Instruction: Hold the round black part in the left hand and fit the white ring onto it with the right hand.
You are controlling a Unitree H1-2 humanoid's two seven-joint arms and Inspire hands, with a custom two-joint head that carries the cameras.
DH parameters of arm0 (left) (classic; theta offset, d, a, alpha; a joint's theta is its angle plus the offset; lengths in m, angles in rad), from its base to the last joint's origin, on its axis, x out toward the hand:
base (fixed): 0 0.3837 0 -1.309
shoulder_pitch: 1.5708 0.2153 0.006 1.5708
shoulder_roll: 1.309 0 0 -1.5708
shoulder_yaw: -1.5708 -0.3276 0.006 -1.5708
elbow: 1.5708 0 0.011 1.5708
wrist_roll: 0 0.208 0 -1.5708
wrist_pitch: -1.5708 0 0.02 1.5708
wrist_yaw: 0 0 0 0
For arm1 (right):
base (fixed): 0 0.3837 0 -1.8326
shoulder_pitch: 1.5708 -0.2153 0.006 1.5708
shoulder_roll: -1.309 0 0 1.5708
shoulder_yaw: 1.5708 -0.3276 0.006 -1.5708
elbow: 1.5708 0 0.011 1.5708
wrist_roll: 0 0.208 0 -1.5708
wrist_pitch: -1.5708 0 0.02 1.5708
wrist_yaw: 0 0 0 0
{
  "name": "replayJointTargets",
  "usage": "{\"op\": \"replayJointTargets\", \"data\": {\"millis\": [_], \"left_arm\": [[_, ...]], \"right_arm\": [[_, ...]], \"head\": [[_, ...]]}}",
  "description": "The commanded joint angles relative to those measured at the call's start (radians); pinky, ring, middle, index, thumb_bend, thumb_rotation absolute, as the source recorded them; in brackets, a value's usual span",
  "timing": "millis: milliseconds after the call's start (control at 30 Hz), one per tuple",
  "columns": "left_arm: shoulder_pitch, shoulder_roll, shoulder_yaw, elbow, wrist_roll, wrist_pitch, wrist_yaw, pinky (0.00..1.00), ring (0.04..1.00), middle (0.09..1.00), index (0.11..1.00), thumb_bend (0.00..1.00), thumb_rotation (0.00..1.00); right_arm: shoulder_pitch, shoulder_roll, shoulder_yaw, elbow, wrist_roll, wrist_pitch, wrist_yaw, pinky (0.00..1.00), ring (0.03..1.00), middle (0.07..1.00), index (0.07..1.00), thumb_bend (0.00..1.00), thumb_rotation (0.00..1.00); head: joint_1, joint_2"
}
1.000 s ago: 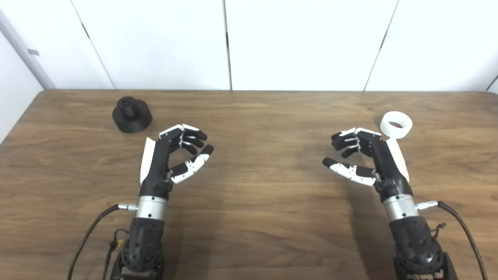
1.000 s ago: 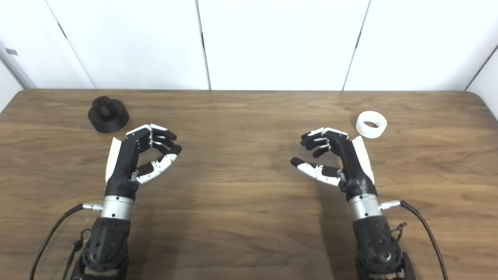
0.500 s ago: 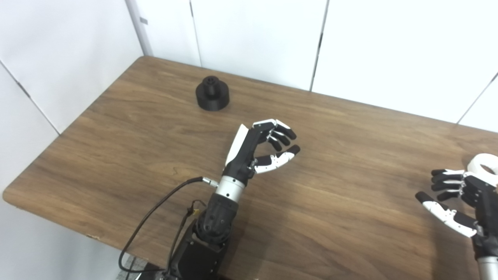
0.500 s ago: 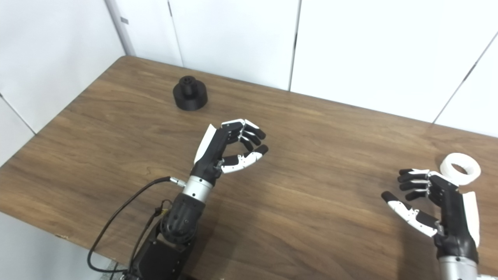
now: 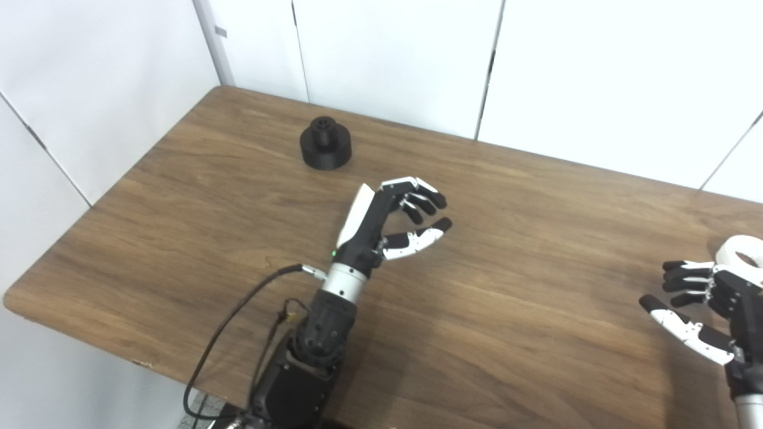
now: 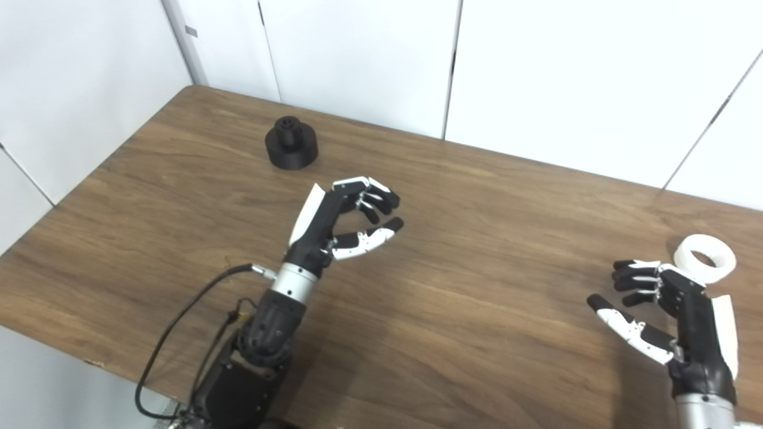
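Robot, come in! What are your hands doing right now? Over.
Left robot hand open, empty. Right robot hand open, empty. Round black part and white ring on table, untouched. Nothing in the way.

Since one second ago, I have turned the head cameras left, so the whole view has shifted; that shift is not object motion. Over the last half second, my left hand (image 6: 340,217) has advanced slightly toward the far side of the desk (image 6: 477,298), nearer the round black part (image 6: 291,143). Its fingers (image 6: 375,199) are loosely curled and it holds nothing.
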Motion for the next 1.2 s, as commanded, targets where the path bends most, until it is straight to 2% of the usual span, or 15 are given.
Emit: {"op": "replayJointTargets", "data": {"millis": [0, 100, 200, 267, 433, 600, 700, 800, 1033, 1167], "left_arm": [[-0.052, 0.026, 0.008, -0.060, 0.062, 0.042, 0.004, 0.48, 0.596, 0.647, 0.498, 0.51, 0.08], [-0.065, 0.061, 0.004, -0.098, 0.096, 0.109, -0.031, 0.53, 0.640, 0.676, 0.627, 0.68, 0.18], [-0.083, 0.097, -0.004, -0.125, 0.129, 0.155, -0.062, 0.60, 0.694, 0.707, 0.665, 0.73, 0.19], [-0.097, 0.118, -0.005, -0.136, 0.143, 0.176, -0.079, 0.62, 0.709, 0.720, 0.674, 0.74, 0.19], [-0.132, 0.153, 0.001, -0.137, 0.187, 0.208, -0.085, 0.59, 0.701, 0.727, 0.679, 0.76, 0.21], [-0.170, 0.177, 0.017, -0.122, 0.225, 0.223, -0.058, 0.56, 0.697, 0.735, 0.678, 0.75, 0.24], [-0.198, 0.213, 0.014, -0.095, 0.332, 0.225, -0.016, 0.57, 0.703, 0.743, 0.676, 0.76, 0.26], [-0.226, 0.246, 0.013, -0.078, 0.396, 0.256, -0.025, 0.58, 0.716, 0.765, 0.694, 0.75, 0.28], [-0.277, 0.283, 0.019, -0.038, 0.433, 0.320, -0.034, 0.61, 0.775, 0.804, 0.709, 0.77, 0.30], [-0.307, 0.303, 0.022, 0.005, 0.433, 0.323, -0.023, 0.61, 0.787, 0.810, 0.699, 0.78, 0.29]], "right_arm": [[-0.035, -0.014, -0.011, -0.020, 0.004, -0.033, -0.004, 0.46, 0.563, 0.644, 0.498, 0.51, 0.13], [-0.037, -0.016, -0.011, -0.010, 0.007, -0.046, -0.002, 0.46, 0.561, 0.643, 0.498, 0.51, 0.13], [-0.039, -0.019, -0.012, -0.002, 0.012, -0.055, 0.000, 0.45, 0.556, 0.638, 0.498, 0.51, 0.13], [-0.040, -0.021, -0.012, -0.002, 0.011, -0.052, 0.001, 0.46, 0.559, 0.640, 0.498, 0.51, 0.13], [-0.039, -0.022, -0.017, -0.009, 0.013, -0.034, 0.004, 0.46, 0.565, 0.642, 0.498, 0.51, 0.13], [-0.037, -0.024, -0.020, -0.005, 0.011, -0.036, 0.004, 0.46, 0.564, 0.643, 0.498, 0.51, 0.13], [-0.036, -0.024, -0.021, -0.007, 0.013, -0.034, 0.005, 0.46, 0.563, 0.643, 0.498, 0.51, 0.13], [-0.033, -0.025, -0.022, -0.007, 0.013, -0.037, 0.005, 0.46, 0.564, 0.644, 0.498, 0.51, 0.13], [-0.033, -0.025, -0.025, -0.008, 0.020, -0.029, 0.008, 0.45, 0.564, 0.645, 0.498, 0.51, 0.13], [-0.035, -0.027, -0.026, -0.006, 0.015, -0.035, 0.005, 0.46, 0.566, 0.643, 0.498, 0.51, 0.13]], "head": [[0.001, -0.001], [0.002, -0.004], [0.003, -0.008], [0.003, -0.009], [0.005, -0.012], [0.005, -0.014], [0.003, -0.014], [0.002, -0.014], [0.001, -0.014], [0.000, -0.015]]}}
